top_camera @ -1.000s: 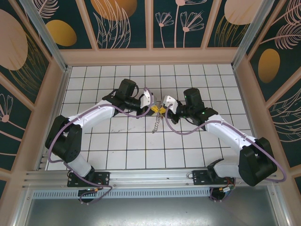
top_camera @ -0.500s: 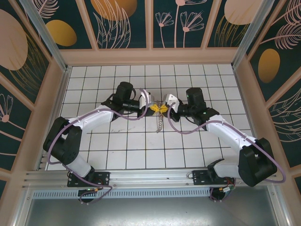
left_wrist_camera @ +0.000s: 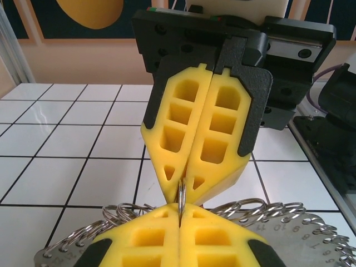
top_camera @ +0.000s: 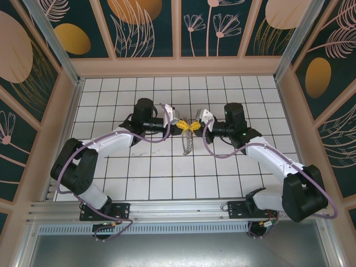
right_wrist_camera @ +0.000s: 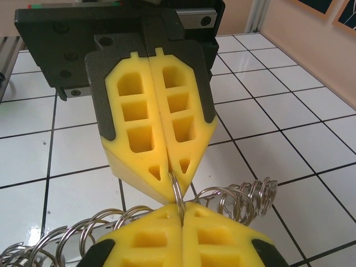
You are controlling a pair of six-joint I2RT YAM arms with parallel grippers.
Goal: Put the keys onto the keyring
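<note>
Both grippers meet tip to tip above the middle of the tiled floor. My left gripper (top_camera: 184,127) and right gripper (top_camera: 194,125) are each shut on the same thin metal loop of the keyring (top_camera: 188,145). The left wrist view has that loop (left_wrist_camera: 181,192) running from my left gripper (left_wrist_camera: 181,214) into the right gripper (left_wrist_camera: 184,181). From the right wrist, the loop (right_wrist_camera: 176,192) crosses from my right gripper (right_wrist_camera: 181,211) to the left gripper (right_wrist_camera: 170,179). Coils of wire rings (right_wrist_camera: 245,197) and a flat metal strip stamped with numbers (left_wrist_camera: 311,245) hang below.
The white tiled floor (top_camera: 156,172) lies under the hanging bunch, which dangles just above it. Wooden walls (top_camera: 178,67) enclose the back and sides. Purple cables (top_camera: 208,146) loop along both arms near the wrists.
Both wrists have risen slightly and turned a little. The hanging bunch has swung a little to the right. Both grips still hold.
</note>
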